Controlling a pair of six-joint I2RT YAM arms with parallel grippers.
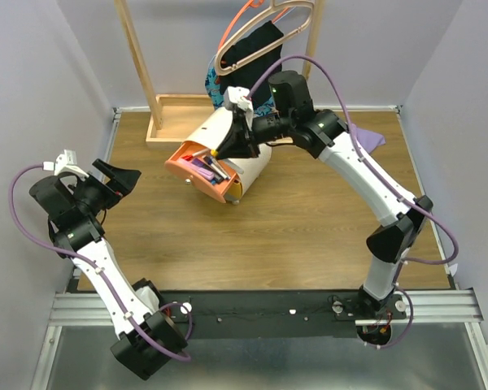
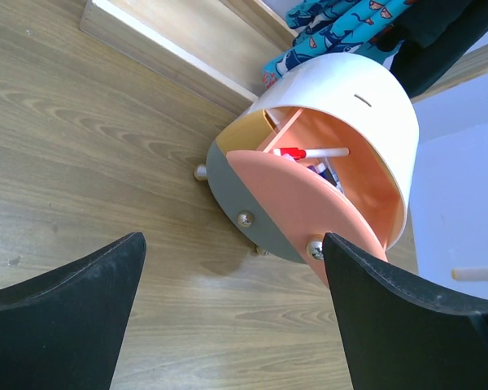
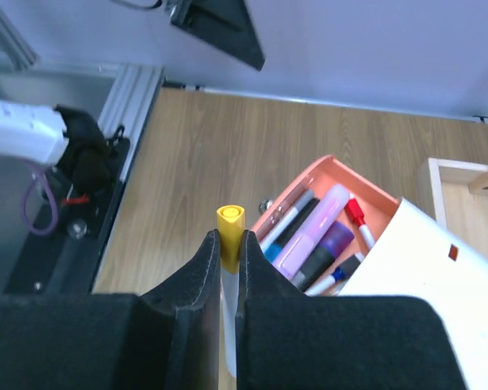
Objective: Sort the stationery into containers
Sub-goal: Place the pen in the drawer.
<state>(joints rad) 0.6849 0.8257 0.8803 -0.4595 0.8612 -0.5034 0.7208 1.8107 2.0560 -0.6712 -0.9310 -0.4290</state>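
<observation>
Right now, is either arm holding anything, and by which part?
Yes. The right jaws pinch a pen close to its yellow-capped end, with the cap poking out past them. The left jaws are open and empty.

The marker (image 3: 230,229) is largely hidden between the right fingers (image 3: 193,276), only its yellow tip and a strip of its pale barrel seen. Pens (image 3: 313,242) in the orange drawer (image 3: 350,175) are partly covered by the chest (image 3: 423,264). The left fingers (image 2: 65,317) are cut off at the lower edge.

A robotics lab test cell is indicated: a wood-grain tabletop (image 1: 309,236) is enclosed by plain pale walls (image 1: 32,65) on the left, right and far sides. An aluminium rail (image 1: 439,305) is mounted along the near edge, where the cabled left arm (image 1: 106,272) and right arm (image 1: 374,180) are bolted.
</observation>
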